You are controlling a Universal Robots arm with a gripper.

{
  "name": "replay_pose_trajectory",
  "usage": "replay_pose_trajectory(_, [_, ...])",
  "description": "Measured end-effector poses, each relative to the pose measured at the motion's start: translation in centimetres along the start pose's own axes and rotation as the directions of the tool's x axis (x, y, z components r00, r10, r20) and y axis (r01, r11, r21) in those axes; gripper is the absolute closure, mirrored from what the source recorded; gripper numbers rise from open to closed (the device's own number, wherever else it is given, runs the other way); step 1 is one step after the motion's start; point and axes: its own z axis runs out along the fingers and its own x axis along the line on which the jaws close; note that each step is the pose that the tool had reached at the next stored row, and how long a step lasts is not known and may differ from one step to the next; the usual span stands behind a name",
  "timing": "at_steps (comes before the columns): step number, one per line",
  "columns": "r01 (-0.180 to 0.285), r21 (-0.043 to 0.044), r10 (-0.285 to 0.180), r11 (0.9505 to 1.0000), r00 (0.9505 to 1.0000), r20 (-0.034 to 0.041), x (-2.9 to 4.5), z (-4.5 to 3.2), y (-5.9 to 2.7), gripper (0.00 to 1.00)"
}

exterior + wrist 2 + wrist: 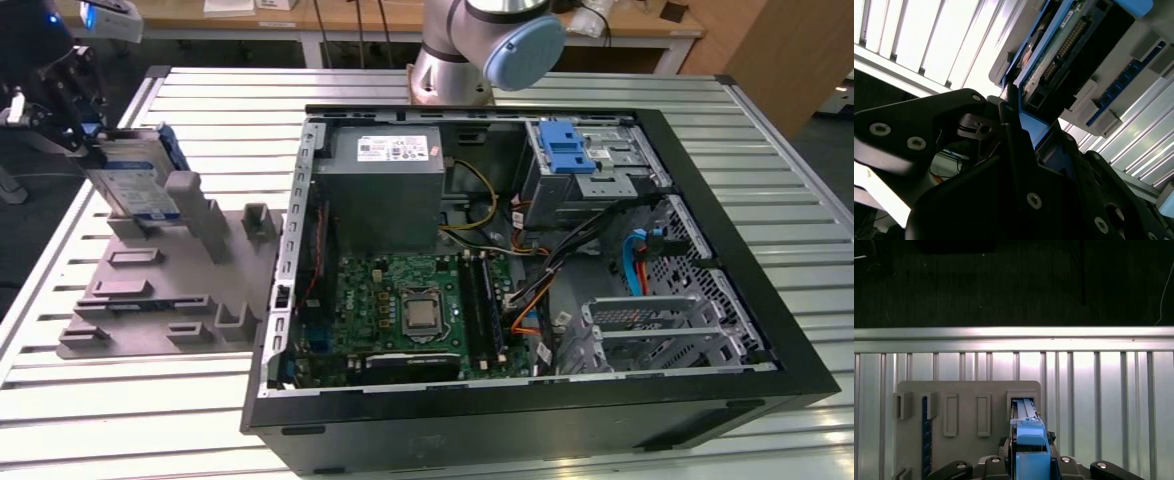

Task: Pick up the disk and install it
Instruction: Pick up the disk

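You are early in the job. At the upper left of the exterior view your gripper is clamped on the disk, a flat silver-grey metal slab with blue plastic rails. It stands on edge at the matte grey slotted holder, well apart from the open black computer case. Installation is not yet done.

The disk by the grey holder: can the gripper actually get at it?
Probably yes: the gripper looks closed on the upright disk at the grey holder, with nothing between them.
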Motion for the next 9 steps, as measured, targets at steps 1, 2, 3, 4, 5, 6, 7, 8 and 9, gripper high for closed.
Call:
replay_pose_trajectory(1, [0.0,-0.0001,0.0,1.0,1.0,0.0,0.0,-0.05,0.0,0.64])
replay_pose_trajectory(2, [0.0,-0.0002,0.0,1.0,1.0,-0.0001,0.0,-0.11,0.0,0.64])
replay_pose_trajectory(3, [0.0,-0.0001,0.0,1.0,1.0,0.0,0.0,-0.16,0.0,0.64])
replay_pose_trajectory(4, [0.0,0.0,0.0,1.0,1.0,0.0,0.0,-0.2,0.01,0.64])
replay_pose_trajectory(5, [0.0,-0.0001,0.0,1.0,1.0,0.0,0.0,-0.26,0.01,0.64])
replay_pose_trajectory(6, [0.0,-0.0001,0.0,1.0,1.0,-0.0001,0.0,-0.31,0.01,0.64])
replay_pose_trajectory(7, [0.0,-0.0001,0.0,1.0,1.0,-0.0001,0.0,-0.36,0.01,0.64])
replay_pose_trajectory(8, [0.0,-0.0001,0.0,1.0,1.0,0.0,0.0,-0.41,0.01,0.64])
replay_pose_trajectory(9, [0.0,0.0,0.0,1.0,1.0,0.0,0.0,-0.45,0.01,0.64])
